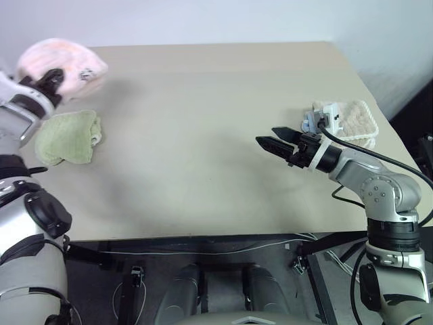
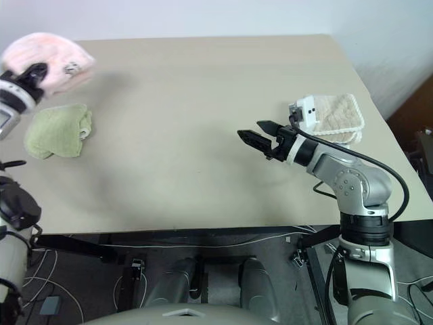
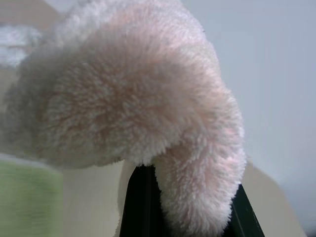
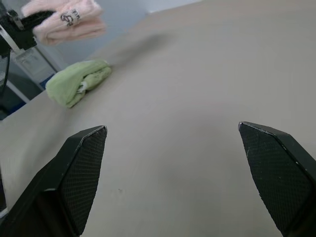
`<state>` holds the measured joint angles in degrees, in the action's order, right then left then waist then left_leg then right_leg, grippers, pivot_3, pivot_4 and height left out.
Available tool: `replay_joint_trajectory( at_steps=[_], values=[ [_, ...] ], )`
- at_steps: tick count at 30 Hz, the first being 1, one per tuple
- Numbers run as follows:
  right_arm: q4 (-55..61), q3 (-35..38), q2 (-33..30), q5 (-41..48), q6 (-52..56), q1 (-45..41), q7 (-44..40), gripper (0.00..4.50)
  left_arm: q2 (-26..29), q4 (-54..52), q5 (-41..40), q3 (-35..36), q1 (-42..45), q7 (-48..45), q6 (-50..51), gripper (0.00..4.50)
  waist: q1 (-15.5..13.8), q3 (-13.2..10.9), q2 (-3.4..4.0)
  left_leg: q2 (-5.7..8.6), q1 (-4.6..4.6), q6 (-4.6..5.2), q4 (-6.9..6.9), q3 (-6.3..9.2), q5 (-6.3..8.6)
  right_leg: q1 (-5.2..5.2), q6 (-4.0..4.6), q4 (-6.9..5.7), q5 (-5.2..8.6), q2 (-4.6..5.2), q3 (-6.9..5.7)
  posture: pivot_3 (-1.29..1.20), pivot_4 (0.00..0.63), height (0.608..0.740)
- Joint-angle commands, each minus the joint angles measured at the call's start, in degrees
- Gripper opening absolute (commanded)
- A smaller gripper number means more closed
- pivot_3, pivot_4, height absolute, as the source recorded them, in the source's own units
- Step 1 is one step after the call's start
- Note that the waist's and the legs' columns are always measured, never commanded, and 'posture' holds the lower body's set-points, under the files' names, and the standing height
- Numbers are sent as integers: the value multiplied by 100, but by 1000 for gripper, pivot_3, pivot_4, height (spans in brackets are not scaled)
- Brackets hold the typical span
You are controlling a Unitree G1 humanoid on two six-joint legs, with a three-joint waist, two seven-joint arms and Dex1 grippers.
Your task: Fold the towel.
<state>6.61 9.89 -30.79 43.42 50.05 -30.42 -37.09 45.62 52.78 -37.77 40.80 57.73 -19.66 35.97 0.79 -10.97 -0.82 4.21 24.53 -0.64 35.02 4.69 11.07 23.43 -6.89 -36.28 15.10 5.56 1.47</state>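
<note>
The towel (image 1: 64, 64), pale pink terry with black marks on a white patch, hangs folded in the air above the far left corner of the desk (image 1: 203, 135), pinched in the left end effector (image 1: 49, 81), whose black fingers are pressed together on a fold of the pile. It is already folded in layers, so the step in hand, as I judge it, is putting it down on the light green towel at the left. To do that well, the cloth should be set down on top of the light green towel (image 1: 66, 137) lying crumpled just below it and released there by the left end effector. The left arm reaches out to the far left with its end effector raised off the desk and pointing roughly forward. The right end effector (image 1: 276, 141) hovers low over the right half of the desk, spread wide and empty, pointing left and forward toward the middle, with a beige towel (image 1: 355, 120) behind it near the right edge
</note>
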Motion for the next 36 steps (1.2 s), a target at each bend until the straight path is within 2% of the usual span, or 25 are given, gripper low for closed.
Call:
replay_joint_trajectory(
  at_steps=[1, 4, 7, 12, 14, 15, 19, 26, 36],
  values=[
    [0, -93, -105, -97, -92, -171, -175, 4500, 55, 41, -171, 366, -271, 174, -244, 17, -11, 0, -1, 0, -1, 0, 0, 0, 0, 0, 0, -2, 0, 0, 0, 0, 150, 740],
    [-12, -280, -150, -216, -90, -249, -308, 4500, -184, 45, -561, 876, -570, 426, -255, 17, -22, 0, -7, 0, 1, 0, 6, 6, 0, 0, 0, -5, 0, 0, -4, 0, 150, 740],
    [-103, -389, -155, -348, -144, -374, -392, 4500, -472, -56, -629, 887, -955, 428, -87, 17, -16, 1, -8, 1, 1, 0, 11, 4, 0, -3, 0, -7, 0, 3, -2, 0, 150, 740],
    [-194, -390, -185, -463, -172, -448, -499, 4500, -814, -454, -1175, 1456, -1307, 902, -243, 17, -6, 3, -14, -2, 0, -1, 10, 6, 0, 0, 1, -12, 0, 1, -2, 0, 150, 740],
    [-177, -381, -174, -480, -162, -416, -514, 4500, -959, -748, -1200, 1456, -1532, 1076, -254, 17, 17, 3, -14, -3, 1, -1, 10, 4, 0, 1, 1, -11, 0, 3, 1, 0, 150, 740],
    [-182, -389, -166, -499, -175, -397, -523, 4500, -1039, -879, -1206, 1471, -1618, 1191, -316, 734, 22, 3, -14, -2, -1, -1, 8, 1, 0, 1, 1, -11, 0, 3, 4, 0, 150, 740],
    [-222, -452, -92, -591, -251, -353, -529, 4500, -1201, -1168, -1448, 1705, -1747, 1537, -514, 1972, 7, 3, -15, -4, -3, -1, 11, 0, 0, 0, 1, -15, -1, 3, 7, 0, 150, 740],
    [-228, -490, 55, -680, -388, -305, -546, 4500, -1215, -1976, -1712, 1431, -1926, 1675, 112, 4420, 2, 4, -16, -3, -3, -1, 12, 0, 0, -1, 1, -16, -1, 1, 6, 0, 150, 740],
    [-349, -416, 115, -562, -540, -265, -920, 4500, -1417, -3850, -2571, 1186, -2585, 2653, 1753, 4465, 4, 4, -16, -3, -4, -2, 13, 0, 0, -1, 1, -19, -1, 0, 7, 0, 150, 740]
  ],
)
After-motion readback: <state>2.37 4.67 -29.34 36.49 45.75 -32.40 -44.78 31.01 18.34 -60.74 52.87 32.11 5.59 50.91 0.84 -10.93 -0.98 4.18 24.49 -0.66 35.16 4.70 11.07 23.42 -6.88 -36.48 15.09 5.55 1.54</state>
